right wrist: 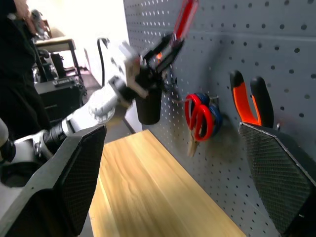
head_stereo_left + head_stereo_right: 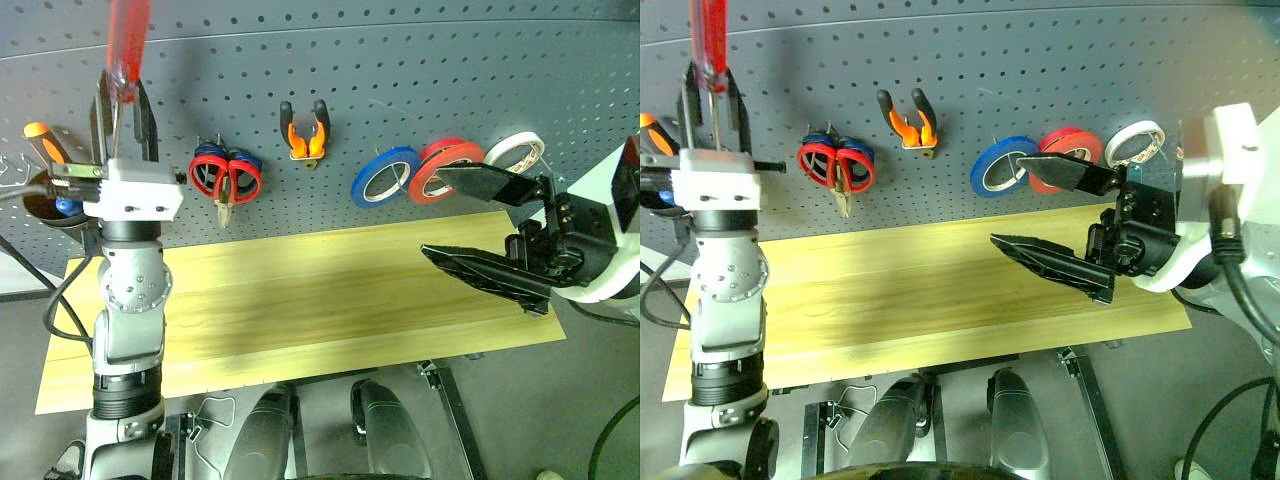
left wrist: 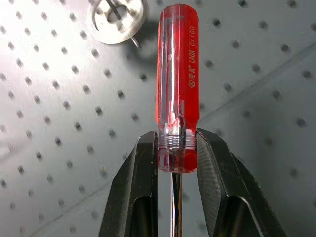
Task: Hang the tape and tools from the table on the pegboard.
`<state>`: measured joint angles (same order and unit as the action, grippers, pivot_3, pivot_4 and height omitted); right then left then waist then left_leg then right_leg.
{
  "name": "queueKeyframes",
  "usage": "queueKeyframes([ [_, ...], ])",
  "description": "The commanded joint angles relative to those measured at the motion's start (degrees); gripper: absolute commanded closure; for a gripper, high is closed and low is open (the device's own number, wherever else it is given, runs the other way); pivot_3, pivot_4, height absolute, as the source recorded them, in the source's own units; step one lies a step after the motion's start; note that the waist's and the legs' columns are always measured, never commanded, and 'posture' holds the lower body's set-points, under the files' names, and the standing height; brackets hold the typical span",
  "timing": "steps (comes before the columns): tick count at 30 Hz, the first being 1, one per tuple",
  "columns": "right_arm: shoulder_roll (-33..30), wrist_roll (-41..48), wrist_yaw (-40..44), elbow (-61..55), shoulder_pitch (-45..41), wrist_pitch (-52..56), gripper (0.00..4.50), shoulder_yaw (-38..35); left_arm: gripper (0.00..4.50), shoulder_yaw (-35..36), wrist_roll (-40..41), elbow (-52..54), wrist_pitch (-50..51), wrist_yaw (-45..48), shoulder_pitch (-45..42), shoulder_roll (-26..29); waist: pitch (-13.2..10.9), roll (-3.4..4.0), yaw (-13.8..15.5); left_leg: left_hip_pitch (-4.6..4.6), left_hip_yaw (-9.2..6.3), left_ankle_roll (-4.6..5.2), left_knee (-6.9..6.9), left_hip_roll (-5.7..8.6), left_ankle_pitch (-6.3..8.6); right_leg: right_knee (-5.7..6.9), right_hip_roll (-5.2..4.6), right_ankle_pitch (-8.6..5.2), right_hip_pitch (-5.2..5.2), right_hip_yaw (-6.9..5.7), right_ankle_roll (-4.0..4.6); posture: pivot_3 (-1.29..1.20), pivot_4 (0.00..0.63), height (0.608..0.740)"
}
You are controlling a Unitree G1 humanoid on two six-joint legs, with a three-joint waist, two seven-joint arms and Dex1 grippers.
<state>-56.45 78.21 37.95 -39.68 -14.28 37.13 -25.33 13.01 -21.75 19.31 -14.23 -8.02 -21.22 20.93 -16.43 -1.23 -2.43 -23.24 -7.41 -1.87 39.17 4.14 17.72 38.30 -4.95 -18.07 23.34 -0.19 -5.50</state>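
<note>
held item: a small thin screwdriver with a clear red plastic handle and a steel shaft (image 3: 177, 84) is pinched in the left gripper (image 3: 177, 148), raised in front of the large dark grey perforated pegboard (image 2: 400, 70)
grip point: the handle's lower collar, where it meets the shaft, is clamped between the two black fingers (image 3: 143, 163); handle points up, shaft runs down between the fingers
handling: judged light and stiff; the smooth glossy plastic is likely slippery, so rotation in a pinch this low on the handle is a risk; the ribbed collar probably helps
better hold: the collar or mid-handle is judged the safest place; the bare shaft is too thin
nearby holder: a round metal ring fitting (image 3: 116, 17) is seen on the board just beside the handle tip; whether it is the target cannot be told
black cup: a dark cup-shaped holder (image 2: 55, 205) sits on the board by the left arm, holding an orange-and-black-handled bigger screwdriver (image 2: 45, 140)
right gripper: the right gripper (image 2: 470, 220) is spread wide and empty, held over the right end of the bench
already hung: red-handled steel scissors (image 2: 226, 178), orange-and-black-handled pliers (image 2: 304, 135), a wide red roll of tape (image 2: 443, 168)
other rolls: a blue tape roll (image 2: 385, 176) and a white tape roll (image 2: 515, 150) hang either side of the red one
bench: the light yellow wooden plank bench (image 2: 300, 300) is seen bare of tools
progress: the screwdriver is judged the last item to hang
</note>
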Motion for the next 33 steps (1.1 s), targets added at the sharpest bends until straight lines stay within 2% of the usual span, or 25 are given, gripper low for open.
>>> queueKeyframes([
  [1, 0.19, -0.12, 0.92, -0.81, 0.84, -0.92, 0.00, -2.49, 3.77, 3.22, 0.30, 4.36, 0.95, 0.73, 0.10, 2.00, -0.03, 0.01, -0.09, 0.00, 0.00, -0.03, 0.00, 0.00, -0.01, -0.02, 0.00, 0.00, 0.00, 0.00, 0.00, -0.11, 0.320, 0.725],
  [11, 0.00, -0.01, 2.02, 0.02, 0.17, -0.78, 0.00, -2.40, 3.77, 7.44, -0.10, 6.67, 3.08, 1.54, 4.01, 3.98, -0.29, 0.12, -0.03, -0.04, 0.00, -0.03, -0.03, 0.00, -0.01, -0.09, -0.01, 0.00, 0.02, 0.00, 0.00, -0.11, 0.330, 0.725],
  [18, -1.00, 0.68, 3.01, 1.18, -0.84, 0.05, 0.00, -2.38, 3.77, 8.26, -0.50, 6.79, 3.23, 0.35, 7.25, 3.14, -0.86, 0.11, -0.05, -0.06, 0.00, 0.03, -0.02, 0.00, 0.02, -0.11, -0.03, 0.00, 0.02, 0.00, -0.01, -0.13, 0.342, 0.725],
  [33, -4.10, 0.72, 5.98, 4.67, -1.70, 3.24, 0.00, -3.17, 3.77, 12.69, -3.41, 14.60, 7.90, -0.36, 15.32, -0.01, -2.16, 0.11, -0.16, -0.11, 0.02, 0.08, -0.04, -0.01, 0.05, -0.17, -0.05, 0.00, 0.05, 0.00, -0.01, -0.17, 0.361, 0.725],
])
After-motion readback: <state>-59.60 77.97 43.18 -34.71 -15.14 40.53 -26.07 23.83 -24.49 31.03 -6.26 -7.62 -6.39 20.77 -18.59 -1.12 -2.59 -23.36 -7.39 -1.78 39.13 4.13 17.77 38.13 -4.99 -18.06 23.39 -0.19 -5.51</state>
